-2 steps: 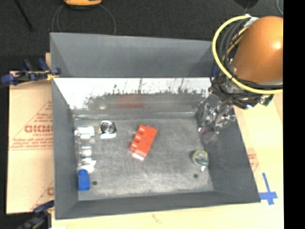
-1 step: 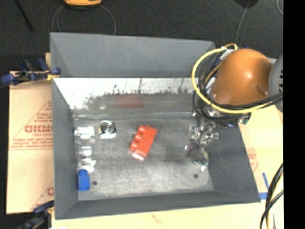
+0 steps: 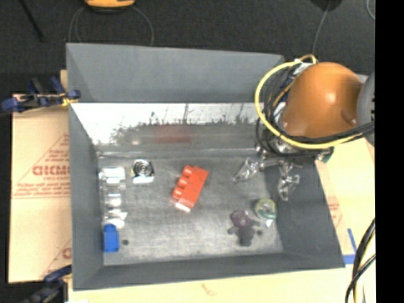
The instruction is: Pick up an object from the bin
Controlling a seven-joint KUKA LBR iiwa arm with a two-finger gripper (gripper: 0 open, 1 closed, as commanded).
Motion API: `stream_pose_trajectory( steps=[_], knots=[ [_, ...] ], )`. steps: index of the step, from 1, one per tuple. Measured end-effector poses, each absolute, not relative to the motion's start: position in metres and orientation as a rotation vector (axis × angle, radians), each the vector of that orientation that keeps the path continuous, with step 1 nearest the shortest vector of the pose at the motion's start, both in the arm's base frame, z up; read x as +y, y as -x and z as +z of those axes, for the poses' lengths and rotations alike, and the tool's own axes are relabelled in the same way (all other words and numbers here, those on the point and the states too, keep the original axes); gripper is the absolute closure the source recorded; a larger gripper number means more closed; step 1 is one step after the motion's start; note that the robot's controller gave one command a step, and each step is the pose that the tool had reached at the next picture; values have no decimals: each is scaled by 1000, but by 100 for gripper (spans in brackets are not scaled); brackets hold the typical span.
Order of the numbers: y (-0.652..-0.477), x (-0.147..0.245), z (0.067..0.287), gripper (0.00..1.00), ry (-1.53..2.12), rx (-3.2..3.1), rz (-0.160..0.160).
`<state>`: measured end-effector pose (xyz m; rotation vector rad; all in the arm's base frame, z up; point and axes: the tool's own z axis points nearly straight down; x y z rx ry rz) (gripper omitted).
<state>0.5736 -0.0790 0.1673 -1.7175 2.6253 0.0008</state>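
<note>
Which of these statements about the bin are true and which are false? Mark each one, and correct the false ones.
1. The gripper hangs open at the right side of the bin. True.
2. The gripper holds the red block. False: nothing is between its fingers, and the block lies near the middle of the bin floor.
3. A blue thing lies in the near left corner. True.
4. The purple figure lies against the left wall. False: it lies on the right, beside a greenish round thing.
</note>
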Motion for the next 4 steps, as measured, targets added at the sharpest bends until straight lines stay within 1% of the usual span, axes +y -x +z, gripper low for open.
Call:
stream_pose_trajectory(
  steps=[1, 2, 3, 4],
  knots=[
    [-551, -64, 105, 0, 2040, 2390, 5],
    [-529, -31, 73, 0, 2484, 1919, -6],
    [-531, -31, 75, 100, 2479, 1919, -12],
    [-524, -2, 176, 100, 2473, 1928, -9]
  ],
)
